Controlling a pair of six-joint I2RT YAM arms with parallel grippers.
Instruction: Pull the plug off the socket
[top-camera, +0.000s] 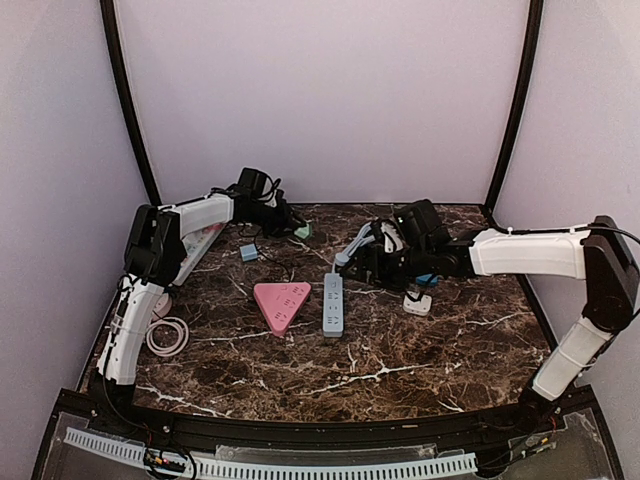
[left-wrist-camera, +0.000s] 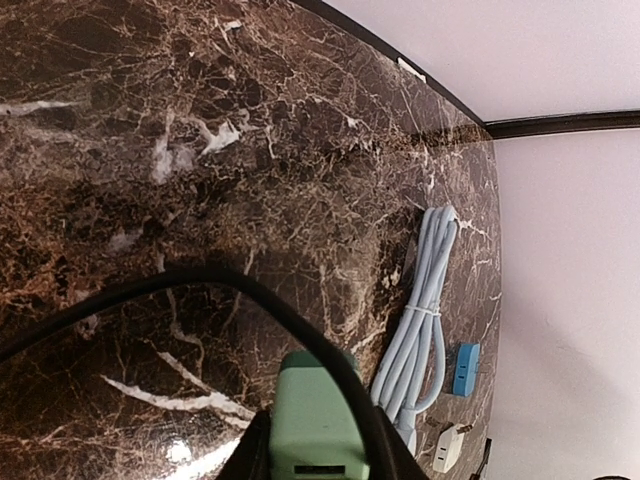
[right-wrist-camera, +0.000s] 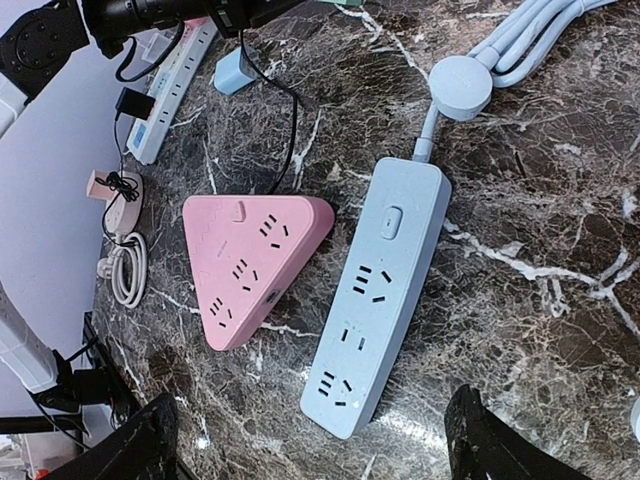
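On a dark, white-veined marble counter (top-camera: 400, 360), two white-and-black arms reach inward from the near edge. The left arm (top-camera: 200, 213) stretches to the far back. The right arm (top-camera: 525, 252) crosses toward the middle.

Near the centre, a pale blue power strip (right-wrist-camera: 378, 295) lies flat with all its outlets bare. Just beside it on the left is a pink triangular socket (right-wrist-camera: 255, 265), also with nothing plugged in. A black cord (right-wrist-camera: 296, 120) runs from the pink socket's back edge toward the far side. A folded bundle of pale blue cable (left-wrist-camera: 420, 320) lies behind the strip.

The green plug (left-wrist-camera: 318, 425) is at the back of the counter, well apart from both sockets. The left jaws are closed tight against its sides, pinching it between them. The right jaws hang above the strip and the pink socket, spread wide with nothing between them.

A small blue adapter (top-camera: 248, 253) and a white plug (top-camera: 417, 302) lie well apart from each other on the counter.
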